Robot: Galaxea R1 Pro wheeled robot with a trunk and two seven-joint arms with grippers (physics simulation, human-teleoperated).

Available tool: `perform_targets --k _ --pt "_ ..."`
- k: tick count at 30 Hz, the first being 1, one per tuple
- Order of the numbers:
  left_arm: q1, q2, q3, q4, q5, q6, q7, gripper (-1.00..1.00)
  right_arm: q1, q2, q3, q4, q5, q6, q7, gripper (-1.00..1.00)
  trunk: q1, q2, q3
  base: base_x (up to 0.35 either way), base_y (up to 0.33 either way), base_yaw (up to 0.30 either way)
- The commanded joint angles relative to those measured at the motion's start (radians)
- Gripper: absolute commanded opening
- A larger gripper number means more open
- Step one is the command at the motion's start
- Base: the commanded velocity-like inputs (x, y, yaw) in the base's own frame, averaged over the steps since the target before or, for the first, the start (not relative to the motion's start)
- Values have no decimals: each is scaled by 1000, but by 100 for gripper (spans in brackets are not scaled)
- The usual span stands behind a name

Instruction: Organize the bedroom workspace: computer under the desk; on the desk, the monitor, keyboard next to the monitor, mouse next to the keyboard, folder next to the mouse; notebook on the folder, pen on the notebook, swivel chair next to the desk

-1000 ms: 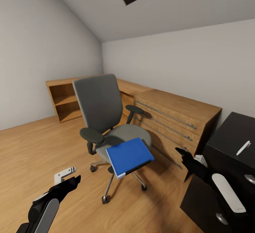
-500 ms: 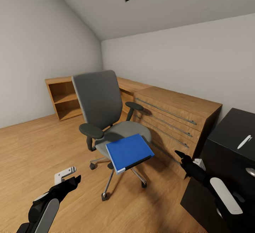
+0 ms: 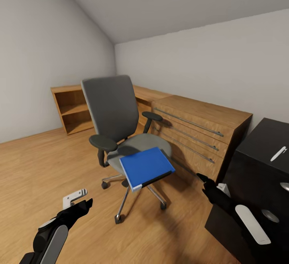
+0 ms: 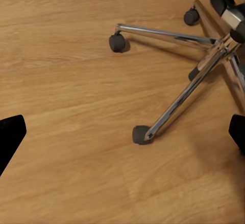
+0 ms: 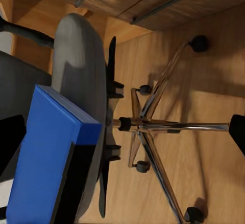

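The grey swivel chair [image 3: 114,111] stands in the middle of the room. A blue folder [image 3: 146,167] lies on the front of its seat, jutting over the edge. In the right wrist view the blue folder [image 5: 51,157] rests on the chair seat [image 5: 76,75], above the chrome base [image 5: 153,127]. My right gripper [image 3: 204,180] hovers open to the right of the chair, apart from the folder. My left gripper [image 3: 82,200] is open, low on the left, over the floor near a chair caster [image 4: 139,134]. A white pen [image 3: 278,153] lies on a black cabinet [image 3: 257,167] at the right.
A wooden dresser [image 3: 200,127] with long metal handles runs along the far wall behind the chair. An open wooden shelf unit [image 3: 72,109] stands in the far corner. The sloped ceiling comes down on the left. Wood floor [image 3: 48,167] spreads left of the chair.
The whole picture has shifted upward a little, so the camera has moved. Chair and folder keep their places. My right gripper sits slightly lower in the picture.
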Motion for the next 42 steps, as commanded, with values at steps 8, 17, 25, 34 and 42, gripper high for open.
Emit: perform_targets --k 8,17,25,34,42 --pt "-1 0 -3 -1 10 2 9 100 -1 1 0 4 -5 17 114 100 24 -43 -28 0 0 0" --pt "-1 0 -18 -1 10 2 9 100 -1 -1 -9 4 -53 127 224 100 28 -45 -62 0 0 0" --pt "-1 0 -20 -1 10 2 9 100 -1 -1 -10 4 -71 138 233 100 32 -47 -93 0 0 0" --pt "-1 0 -20 -1 10 3 9 100 -1 1 -9 5 -74 137 234 100 36 -49 -128 0 0 0" --pt "-1 -1 -21 1 11 4 10 100 -1 7 -4 5 -73 135 230 100 39 -51 -159 0 0 0"
